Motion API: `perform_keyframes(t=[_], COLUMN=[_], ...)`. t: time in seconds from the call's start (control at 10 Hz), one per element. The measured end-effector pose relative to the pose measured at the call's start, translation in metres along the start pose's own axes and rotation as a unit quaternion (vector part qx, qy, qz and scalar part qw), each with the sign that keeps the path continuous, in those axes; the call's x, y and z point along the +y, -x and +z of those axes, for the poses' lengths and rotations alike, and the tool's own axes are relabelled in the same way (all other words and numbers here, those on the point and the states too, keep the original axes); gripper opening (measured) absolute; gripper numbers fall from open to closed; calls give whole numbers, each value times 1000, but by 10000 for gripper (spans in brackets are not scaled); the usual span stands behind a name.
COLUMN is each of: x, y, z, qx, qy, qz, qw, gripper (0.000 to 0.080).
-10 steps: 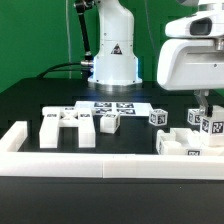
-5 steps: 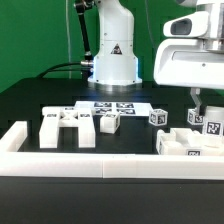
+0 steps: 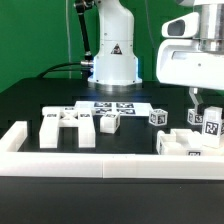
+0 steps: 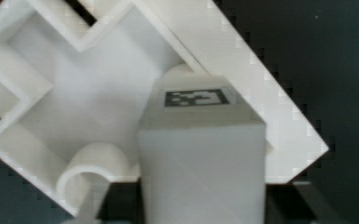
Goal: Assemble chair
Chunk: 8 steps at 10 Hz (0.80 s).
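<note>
1. Your fingers (image 3: pixel 197 101) straddle the top of the tagged chair post (image 3: pixel 210 123); you cannot tell whether they clamp it or stand just clear of it.
2. That post stands upright at the exterior view's right, close against the white chair panel (image 3: pixel 178 144).
3. The chair slab (image 3: pixel 68 127), small chair block (image 3: pixel 110 122) and tagged chair cube (image 3: pixel 158 116) lie on the counter (image 3: pixel 30 100), the cube right of the exterior view's centre.
4. The white border rail (image 3: pixel 100 165) runs along the near edge.

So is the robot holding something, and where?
Cannot tell. The gripper sits over the top of an upright tagged chair part, but a squeeze does not show.
</note>
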State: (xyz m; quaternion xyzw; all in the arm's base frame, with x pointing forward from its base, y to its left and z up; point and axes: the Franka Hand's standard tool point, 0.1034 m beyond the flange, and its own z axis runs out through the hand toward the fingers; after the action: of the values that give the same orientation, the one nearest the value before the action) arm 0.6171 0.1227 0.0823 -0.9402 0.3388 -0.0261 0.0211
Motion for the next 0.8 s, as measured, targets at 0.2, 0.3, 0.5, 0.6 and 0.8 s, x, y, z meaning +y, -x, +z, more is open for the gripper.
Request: perform_keyframes(t=[0.2,0.3,0.5,0.6,0.8], x=[-1,-1,-1,-1,0], y=[1,1,1,0,0], z=[-2,-2,-1,-1,-1], qx=[-1,0,0,0,0], qy=[0,0,1,1,2], qz=[-66,-118,-185,-222,-295], qw=[998,993,983,975,955], gripper=[557,621,644,648,649])
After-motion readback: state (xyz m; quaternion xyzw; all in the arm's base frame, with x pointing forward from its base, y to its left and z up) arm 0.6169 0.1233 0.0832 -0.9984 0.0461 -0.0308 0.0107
